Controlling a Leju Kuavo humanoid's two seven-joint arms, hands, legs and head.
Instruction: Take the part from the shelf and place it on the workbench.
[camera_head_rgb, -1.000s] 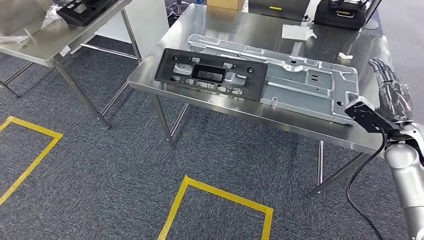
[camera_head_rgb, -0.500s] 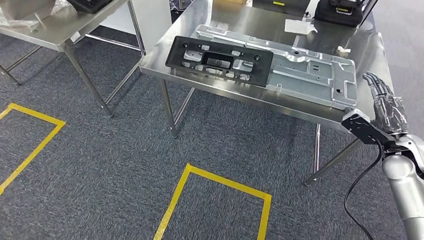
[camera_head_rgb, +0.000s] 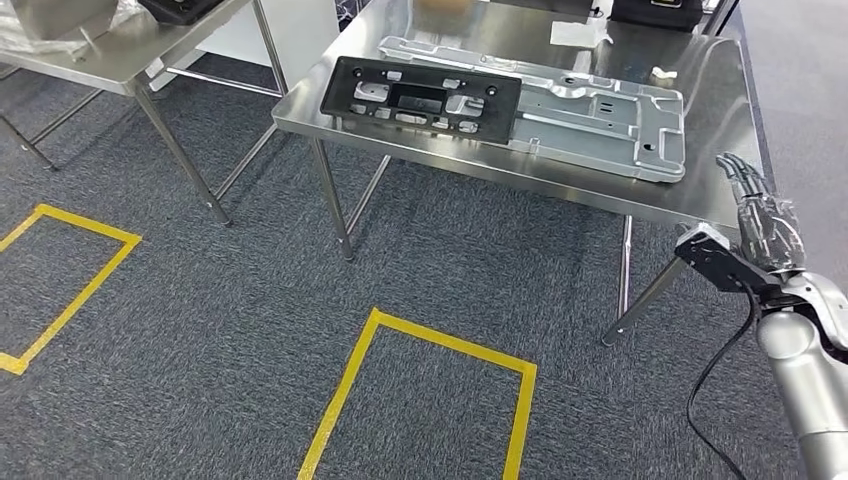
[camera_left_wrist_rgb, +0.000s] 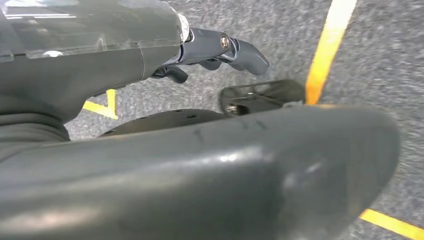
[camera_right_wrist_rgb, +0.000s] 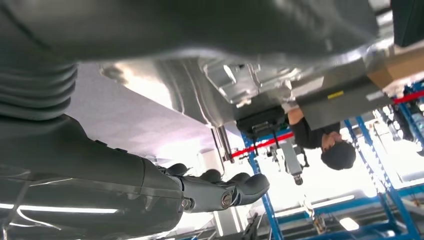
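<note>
The black plastic part (camera_head_rgb: 420, 95) lies flat on the steel workbench (camera_head_rgb: 720, 110), its right end overlapping a long silver metal plate (camera_head_rgb: 600, 115). My right hand (camera_head_rgb: 760, 215) hangs off the bench's near right corner, apart from both, fingers stretched out and holding nothing. In the right wrist view the right hand's fingers (camera_right_wrist_rgb: 220, 192) are straight and the plate's edge (camera_right_wrist_rgb: 240, 80) is beyond them. My left hand (camera_left_wrist_rgb: 150, 55) hangs over the carpet, its fingers (camera_left_wrist_rgb: 235, 47) apart from the thumb with nothing in them.
A second steel table (camera_head_rgb: 90, 55) stands at the far left with a black item (camera_head_rgb: 180, 8) on it. Yellow tape squares (camera_head_rgb: 420, 335) mark the carpet. A white cloth (camera_head_rgb: 578, 33) and black case (camera_head_rgb: 660, 10) sit at the bench's back. A person (camera_right_wrist_rgb: 320, 137) stands by blue racking (camera_right_wrist_rgb: 395, 200).
The whole picture has shifted, so the camera has moved. My right hand has come down a little beside the bench's near right corner. The black part has stayed on the bench.
</note>
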